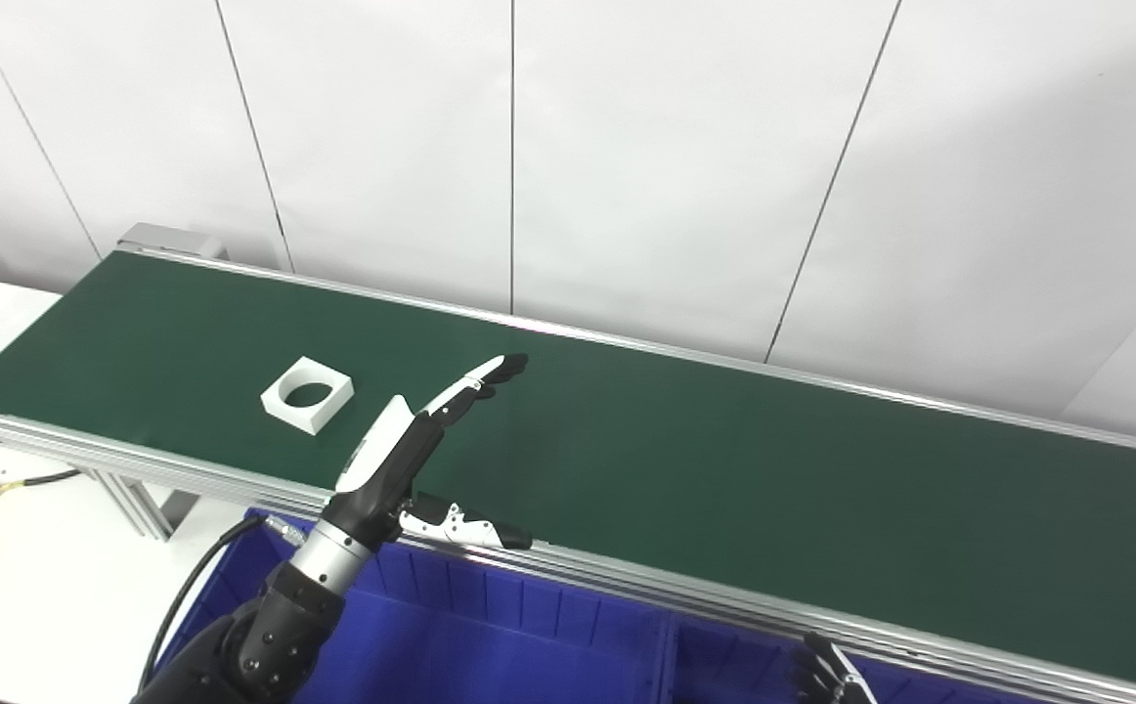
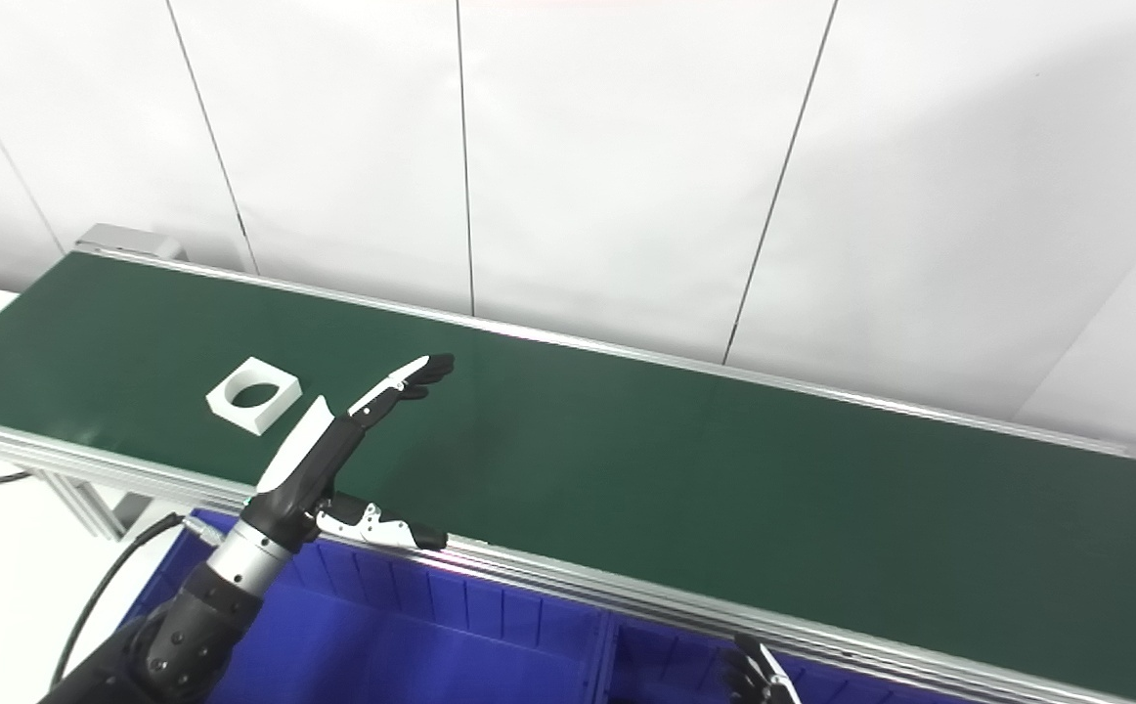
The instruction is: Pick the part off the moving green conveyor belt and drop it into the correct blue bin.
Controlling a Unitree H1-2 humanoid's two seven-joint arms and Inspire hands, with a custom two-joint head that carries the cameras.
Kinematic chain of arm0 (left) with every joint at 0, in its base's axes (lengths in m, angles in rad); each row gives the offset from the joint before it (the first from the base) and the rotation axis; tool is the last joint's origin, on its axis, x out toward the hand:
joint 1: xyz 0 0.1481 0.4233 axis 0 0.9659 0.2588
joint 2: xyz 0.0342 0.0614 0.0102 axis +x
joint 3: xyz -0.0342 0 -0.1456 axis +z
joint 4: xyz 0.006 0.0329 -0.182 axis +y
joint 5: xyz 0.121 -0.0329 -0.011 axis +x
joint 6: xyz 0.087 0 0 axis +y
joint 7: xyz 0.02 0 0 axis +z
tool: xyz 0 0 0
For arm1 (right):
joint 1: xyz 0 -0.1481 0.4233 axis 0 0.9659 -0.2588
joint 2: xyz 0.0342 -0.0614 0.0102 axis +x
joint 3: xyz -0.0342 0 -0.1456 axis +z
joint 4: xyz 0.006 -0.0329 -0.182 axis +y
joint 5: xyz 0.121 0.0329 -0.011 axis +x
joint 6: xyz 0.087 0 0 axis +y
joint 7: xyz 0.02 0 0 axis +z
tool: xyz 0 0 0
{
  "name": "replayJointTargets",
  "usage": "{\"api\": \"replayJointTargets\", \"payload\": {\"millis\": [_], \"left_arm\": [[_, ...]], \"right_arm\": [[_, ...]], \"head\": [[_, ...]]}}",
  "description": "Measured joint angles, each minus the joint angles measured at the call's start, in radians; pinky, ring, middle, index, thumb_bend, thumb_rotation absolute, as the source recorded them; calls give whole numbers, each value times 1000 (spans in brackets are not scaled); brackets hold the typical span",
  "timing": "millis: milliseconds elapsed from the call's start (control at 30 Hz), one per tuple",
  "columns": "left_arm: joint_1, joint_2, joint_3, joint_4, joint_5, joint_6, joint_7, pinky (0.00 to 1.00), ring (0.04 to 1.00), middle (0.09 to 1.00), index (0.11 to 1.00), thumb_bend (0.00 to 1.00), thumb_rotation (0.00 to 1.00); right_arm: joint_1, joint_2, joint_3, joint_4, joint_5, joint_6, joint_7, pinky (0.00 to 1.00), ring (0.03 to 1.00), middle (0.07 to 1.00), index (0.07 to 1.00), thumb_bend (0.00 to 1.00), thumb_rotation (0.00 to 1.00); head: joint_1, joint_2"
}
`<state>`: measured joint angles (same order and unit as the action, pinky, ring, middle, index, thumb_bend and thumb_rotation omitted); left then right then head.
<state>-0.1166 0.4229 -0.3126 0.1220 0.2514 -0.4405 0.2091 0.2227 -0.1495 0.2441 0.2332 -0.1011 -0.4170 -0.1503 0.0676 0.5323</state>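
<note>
Left eye view: left hand (image 1: 402, 450) hovering open, holding nothing; part (image 1: 307, 394) riding belt (image 1: 724, 460) just left of it. Pick and bin (image 1: 490, 626) drop pending.

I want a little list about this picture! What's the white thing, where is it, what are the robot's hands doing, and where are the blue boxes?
part: white square block with a round hole, lying flat on the green conveyor belt, toward its left end
left hand: open, fingers stretched out over the belt, just right of the part, not touching it
right hand: only its fingertips show at the bottom edge; open or shut cannot be told
blue bins: below the belt's near rail, split by a divider
part picked: not yet
</note>
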Motion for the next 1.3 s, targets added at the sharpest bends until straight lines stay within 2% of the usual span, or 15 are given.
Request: {"api": "replayJointTargets", "payload": {"millis": [167, 300, 467, 567, 700, 933, 1033, 1200, 1267, 1300], "left_arm": [[-36, 33, 2, 42, 14, -1, 0, 821, 884, 921, 920, 860, 442], [-64, 60, 1, 102, 21, -2, 9, 843, 893, 917, 920, 836, 383], [-111, 92, -8, 164, 36, -1, 35, 840, 895, 921, 928, 810, 268], [-133, 96, -8, 193, 41, -2, 35, 854, 909, 929, 935, 833, 231], [-161, 97, 1, 243, 39, -3, 3, 822, 902, 939, 939, 852, 160], [-228, 118, -9, 347, 41, -4, -39, 810, 908, 958, 955, 867, 167], [-264, 120, -13, 408, 46, -5, -66, 786, 898, 961, 958, 892, 147], [-302, 122, -6, 464, 114, 4, -112, 809, 904, 963, 966, 914, 149], [-312, 122, 0, 467, 157, 23, -124, 810, 915, 966, 976, 916, 134], [-318, 123, 1, 470, 179, 32, -130, 842, 935, 974, 987, 914, 107]], "right_arm": [[2, 0, 7, -4, -6, 0, -13, 803, 811, 833, 868, 790, 237], [4, 0, 11, -6, -3, 0, -14, 788, 801, 823, 857, 804, 242], [6, -1, 17, -25, -12, 0, -21, 789, 802, 817, 850, 816, 241], [6, -1, 19, -31, -13, 0, -23, 794, 803, 814, 847, 812, 231], [19, -3, 21, -53, -14, 0, -24, 795, 795, 808, 841, 813, 240], [26, -4, 19, -70, -35, 0, -32, 797, 810, 819, 854, 816, 271], [28, -9, 18, -70, -34, 0, -32, 767, 803, 824, 861, 801, 279], [29, -16, 18, -72, -32, 0, -33, 777, 804, 828, 865, 798, 275], [30, -16, 19, -72, -26, 0, -29, 795, 805, 829, 866, 794, 262], [30, -16, 19, -72, -23, 0, -25, 801, 805, 828, 864, 796, 267]], "head": [[-34, 6], [-78, 11], [-98, 17], [-100, 20], [-123, 32], [-127, 45], [-118, 46], [-115, 49], [-117, 51], [-115, 52]]}}
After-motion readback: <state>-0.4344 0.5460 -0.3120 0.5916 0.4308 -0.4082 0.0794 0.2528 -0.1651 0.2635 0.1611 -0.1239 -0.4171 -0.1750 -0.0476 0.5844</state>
